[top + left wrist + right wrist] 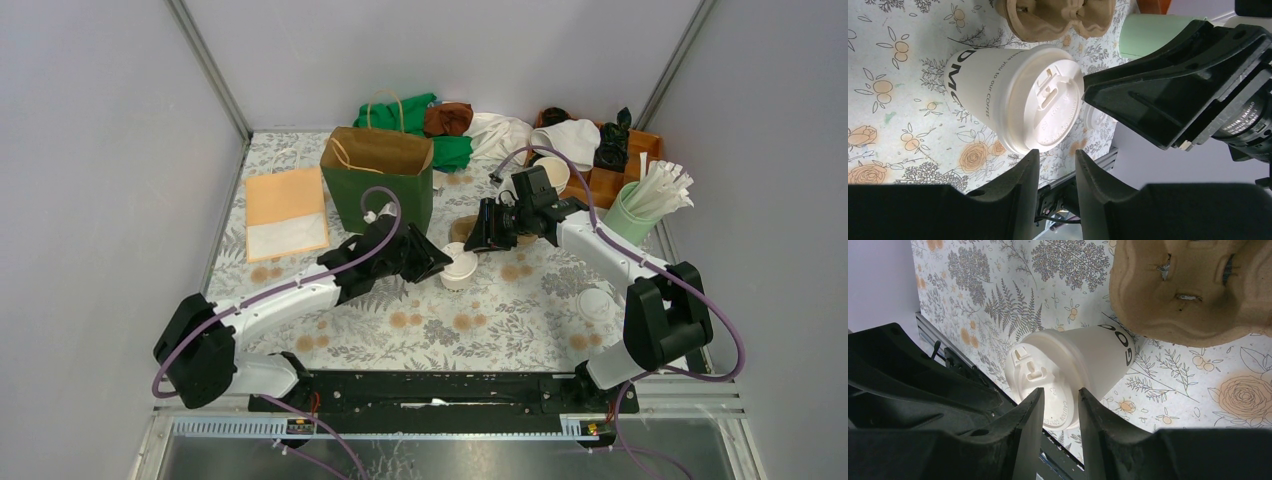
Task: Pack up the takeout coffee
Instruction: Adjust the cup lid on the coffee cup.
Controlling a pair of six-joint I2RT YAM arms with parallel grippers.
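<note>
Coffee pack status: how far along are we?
Done: the lid is on the takeout coffee, which stands upright. In hand: left gripper and right gripper flank it, jaws apart, neither gripping. Left: it is not yet in the pulp cup carrier or green paper bag.

pulp carrier (1058, 20): cut by top edge | coffee cup (1070, 365) lettering: partly hidden | green holder (1148, 32): cropped

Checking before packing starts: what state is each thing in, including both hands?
takeout coffee: upright, lid on, unheld
green paper bag: standing, mouth open
cup carrier: visible wells empty
left hand: slightly open, empty
right hand: slightly open, empty
</note>
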